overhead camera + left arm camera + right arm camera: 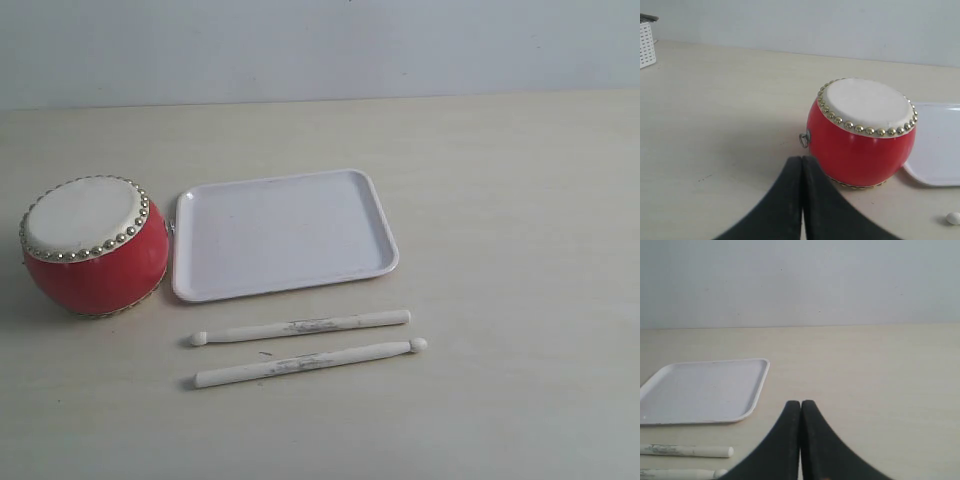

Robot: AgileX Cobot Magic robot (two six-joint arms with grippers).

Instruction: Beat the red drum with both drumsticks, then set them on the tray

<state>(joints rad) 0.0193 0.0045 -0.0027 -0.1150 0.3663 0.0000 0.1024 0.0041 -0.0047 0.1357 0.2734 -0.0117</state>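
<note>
Exterior view: drum [92, 245] stands on the table [520, 250] at the left, cream skin up, red body, ring of metal studs [118, 240] round the skin; tray [283, 232] lies flat just to the right of the drum, nothing in it; can't tell if the drum and the tray rim touch. Two sticks lie on the table in front of the tray, side by side, roughly parallel, a narrow gap between them, neither touching the tray; far stick [300, 327] has its round tip at the left end, near stick [305, 363] has its round tip at the right end; dark scuffs on the middle of both. No arm shows in this view.

Left wrist view: left gripper [801, 159] clenched, black fingers pressed together, nothing between them; it hangs clear of the drum [862, 135], which stands just beyond the fingertips; small metal ring [804, 139] on the drum's side; tray [940, 150] edge shows past the drum; a white round stick tip [953, 218] at the frame edge; white perforated box [645, 42] far off in a corner.

Right wrist view: right gripper [800, 402] also clenched on nothing, above bare table; tray [705, 390] off to one side of it; both sticks [687, 451] [680, 473] lie on the table beside the tray, apart from the fingers; plain pale wall [800, 280] behind.
</note>
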